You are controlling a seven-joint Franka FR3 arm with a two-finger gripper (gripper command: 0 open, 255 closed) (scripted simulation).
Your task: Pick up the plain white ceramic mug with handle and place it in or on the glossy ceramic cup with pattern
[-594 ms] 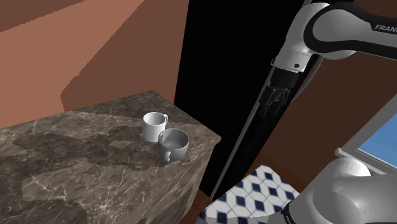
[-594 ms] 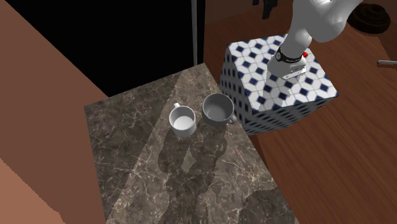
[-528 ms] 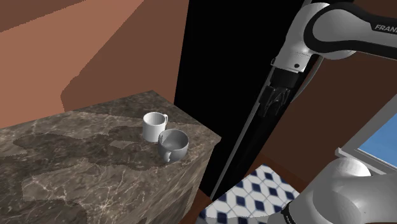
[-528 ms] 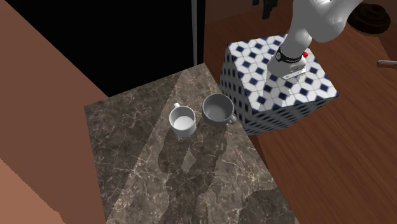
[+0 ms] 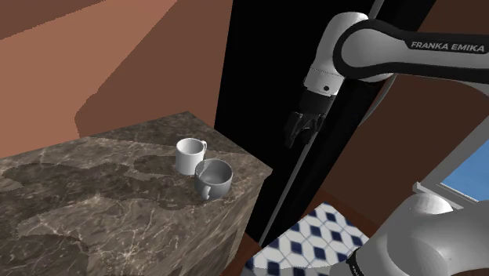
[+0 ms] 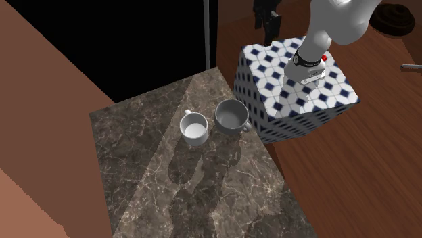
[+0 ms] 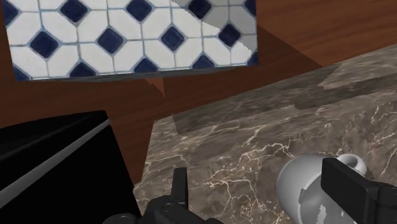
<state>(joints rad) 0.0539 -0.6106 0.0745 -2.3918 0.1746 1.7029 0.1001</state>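
Note:
A small plain white mug [image 5: 189,154] [image 6: 193,128] stands upright on the dark marble table [image 5: 94,204] [image 6: 203,189], near its corner. Right beside it sits a wider grey cup [image 5: 213,178] [image 6: 231,116], on the side nearer the stand. My black gripper [image 5: 296,135] [image 6: 269,20] hangs in the air beyond the table's edge, higher than both cups and apart from them. In the wrist view the gripper [image 7: 267,191] is open with nothing between its fingers. The grey cup [image 7: 299,184] shows there partly behind one finger [image 7: 356,191].
The blue-and-white tiled stand [image 6: 294,88] [image 7: 127,38] sits close to the table's side, on a wooden floor [image 6: 352,176]. A black area [image 5: 266,78] and a brown wall [image 5: 117,55] lie behind the table. A thin pale upright strip [image 6: 205,34] rises by the table's corner.
The arm has swung toward the shoulder view's left and a little lower, bringing the gripper closer to the table's corner and the cups. Neither cup has moved.

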